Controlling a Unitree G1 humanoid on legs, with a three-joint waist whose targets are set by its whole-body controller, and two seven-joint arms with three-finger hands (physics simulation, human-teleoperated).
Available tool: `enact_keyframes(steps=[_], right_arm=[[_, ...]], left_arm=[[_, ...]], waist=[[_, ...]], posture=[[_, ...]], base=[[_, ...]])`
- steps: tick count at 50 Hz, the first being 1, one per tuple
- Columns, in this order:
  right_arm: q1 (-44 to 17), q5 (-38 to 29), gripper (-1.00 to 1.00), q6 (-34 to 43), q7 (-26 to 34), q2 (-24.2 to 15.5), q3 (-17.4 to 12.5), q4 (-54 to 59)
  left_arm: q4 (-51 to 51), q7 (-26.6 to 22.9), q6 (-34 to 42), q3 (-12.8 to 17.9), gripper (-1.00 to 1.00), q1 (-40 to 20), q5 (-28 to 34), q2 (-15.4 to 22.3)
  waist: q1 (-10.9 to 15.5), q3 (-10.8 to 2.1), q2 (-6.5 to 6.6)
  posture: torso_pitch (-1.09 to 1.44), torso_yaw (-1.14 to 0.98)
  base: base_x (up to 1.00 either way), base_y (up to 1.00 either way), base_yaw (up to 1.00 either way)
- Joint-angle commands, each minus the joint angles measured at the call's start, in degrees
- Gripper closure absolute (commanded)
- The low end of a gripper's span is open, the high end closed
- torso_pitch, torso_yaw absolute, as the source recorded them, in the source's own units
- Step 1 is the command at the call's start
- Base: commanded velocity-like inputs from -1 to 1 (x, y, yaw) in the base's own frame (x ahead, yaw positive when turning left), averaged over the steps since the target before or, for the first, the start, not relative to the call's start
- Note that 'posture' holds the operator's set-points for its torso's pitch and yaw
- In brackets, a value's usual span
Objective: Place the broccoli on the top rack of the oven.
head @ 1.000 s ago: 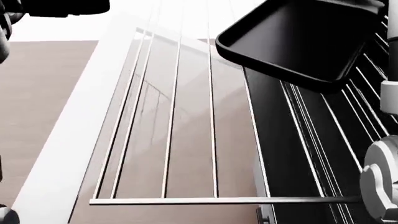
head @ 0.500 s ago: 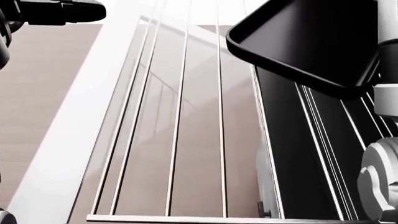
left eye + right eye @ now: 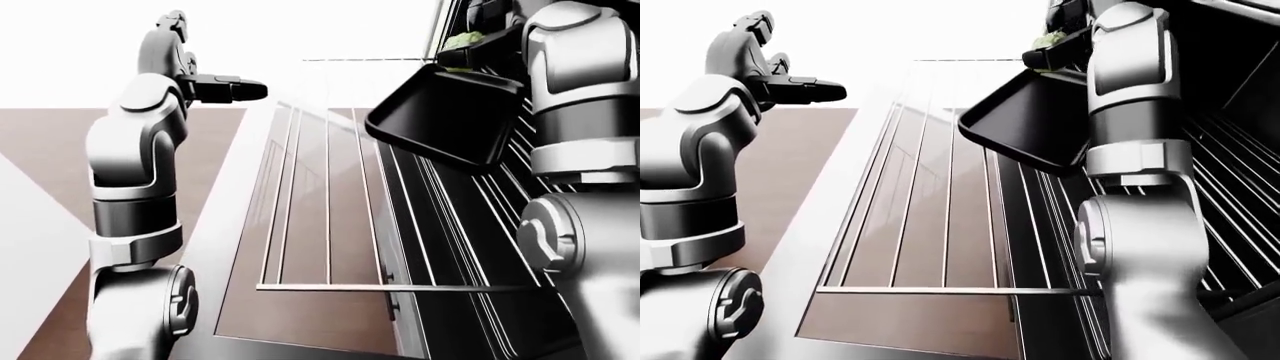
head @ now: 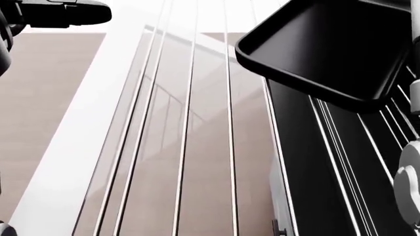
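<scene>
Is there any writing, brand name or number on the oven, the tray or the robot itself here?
None can be read. The black tray, the pulled-out oven rack, the glass oven door and the robot's grey arms carry no visible text, label or number in any of the three views.

All 3 cameras sit on the robot's head and look down over its arms at the pulled-out oven rack [image 3: 325,225] and the open oven door [image 3: 830,247] below it. The head view is nearest, cropped tight on the rack wires and the black tray [image 4: 328,49], arms barely in frame. The 2 eye views sit wider, share rack, tray and both arms, and differ by a small sideways offset.
</scene>
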Motion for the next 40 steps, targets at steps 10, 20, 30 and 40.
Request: enact_keyframes(steps=[10,20,30,40], right_arm=[[0.25,-2.32,1.00,-3.57,-1.31,-0.14,-2.11,-1.81],[3.03,-0.90,1.00,-5.55,-3.41,0.29,-2.25,-1.36],[3.88,1.25,1.00,-9.78,-7.76,1.24,-2.96,2.14],[3.16,1.82,1.00,-16.22,-12.13,1.92,-2.12,8.22]], left_arm=[[-1.99,0.25,-1.68,0.38,-1.00,-2.10,-0.03,0.65],[-2.53,0.27,-1.71,0.52,-1.00,-1.08,-0.07,0.63],[-3.49,0.43,-1.53,0.81,-1.00,0.11,-0.21,0.71],[-3.68,0.42,-1.70,0.98,-1.00,0.73,-0.43,0.93]], waist=[[0.07,-1.93,-0.08],[0.14,-2.07,-0.18],[0.14,-2.31,-0.17],[0.15,-2.53,-0.06]], posture=[[0.00,0.00],[0.00,0.00],[0.00,0.00],[0.00,0.00]], base=[[0.00,0.00,0.00],[0.00,0.00,0.00],[0.00,0.00,0.00],[0.00,0.00,0.00]])
